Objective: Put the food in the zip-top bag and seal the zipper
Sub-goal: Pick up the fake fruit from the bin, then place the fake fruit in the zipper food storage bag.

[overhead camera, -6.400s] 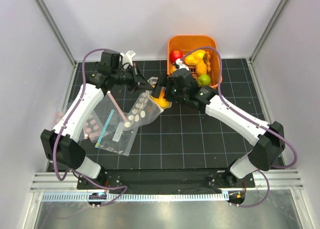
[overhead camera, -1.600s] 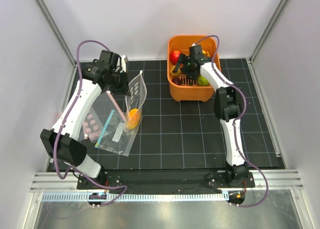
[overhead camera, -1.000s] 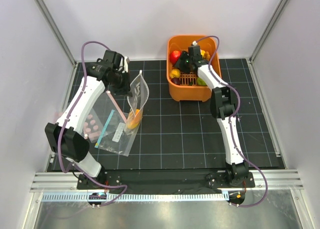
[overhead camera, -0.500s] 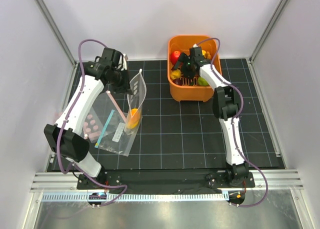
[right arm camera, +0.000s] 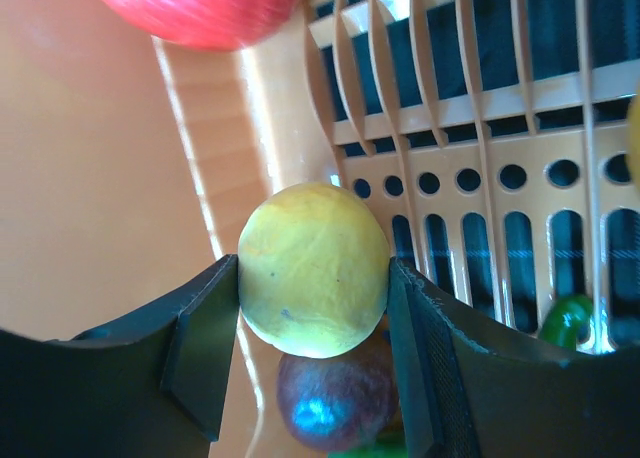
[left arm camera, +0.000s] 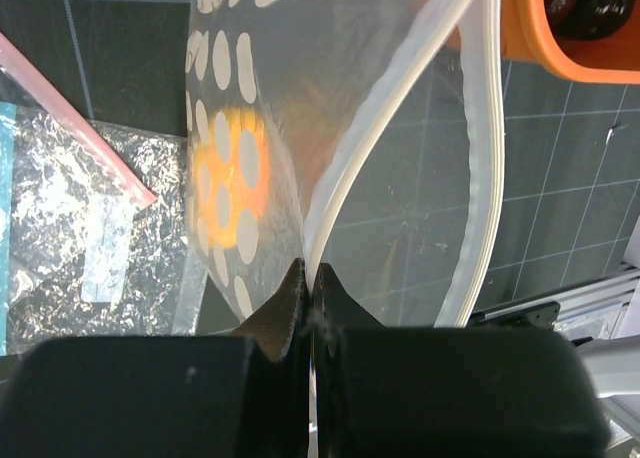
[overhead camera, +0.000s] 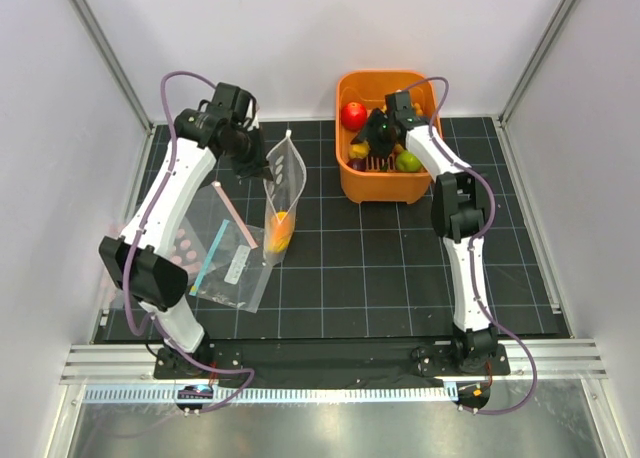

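A black gridded mat covers the table inside white walls, with an orange basket at its far edge. The left gripper is pinched tight on one lip of the zip-top bag and hangs it upright just left of the basket. The zipper gapes, and one orange piece lies at the bottom of the bag.

In the basket, the right gripper has its jaws at about half width, both pads against the sides of a round yellow fruit. This fruit sits just below the red apple and just above the dark purple piece.

The step in hand seems to be picking that fruit. It is smooth and round, so the squeeze should stay across its widest part. The lift should go straight up, clear of the basket wall and of the neighbouring pieces. The left gripper should hold the mouth wide and steady, because the floppy lip could fold shut.
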Available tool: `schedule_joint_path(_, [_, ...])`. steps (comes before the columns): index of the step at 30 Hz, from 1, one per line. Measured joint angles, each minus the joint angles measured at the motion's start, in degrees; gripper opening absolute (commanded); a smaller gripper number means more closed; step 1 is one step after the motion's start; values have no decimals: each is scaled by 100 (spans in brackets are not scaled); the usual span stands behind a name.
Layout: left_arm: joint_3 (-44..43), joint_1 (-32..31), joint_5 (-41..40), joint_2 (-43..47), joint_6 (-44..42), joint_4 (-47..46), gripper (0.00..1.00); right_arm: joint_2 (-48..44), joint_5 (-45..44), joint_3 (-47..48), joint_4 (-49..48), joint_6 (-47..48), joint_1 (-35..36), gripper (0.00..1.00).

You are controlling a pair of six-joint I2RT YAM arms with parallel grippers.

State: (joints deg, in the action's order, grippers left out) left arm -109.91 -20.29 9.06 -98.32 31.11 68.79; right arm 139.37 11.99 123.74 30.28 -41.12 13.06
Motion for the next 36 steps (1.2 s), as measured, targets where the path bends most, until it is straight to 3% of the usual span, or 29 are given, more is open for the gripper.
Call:
schedule_joint_path(8, [-162,-37,-7,-251,-2,170,0,-632,170,-20,-2,-85,-201,43])
schedule_joint_path(18, [-177,-44,-48,-280,-111,225,1,-2800,774,-1729,-715,-103,-2,40])
schedule_joint_path(28, [-46,-44,31,-238,-372,50,1,-4249,1167,-2752,-1255,-4,1692,40])
schedule_joint_path(36, [658,-44,310,144,-479,-249,0,-4371,1062,-2922,-1224,26,2538,42])
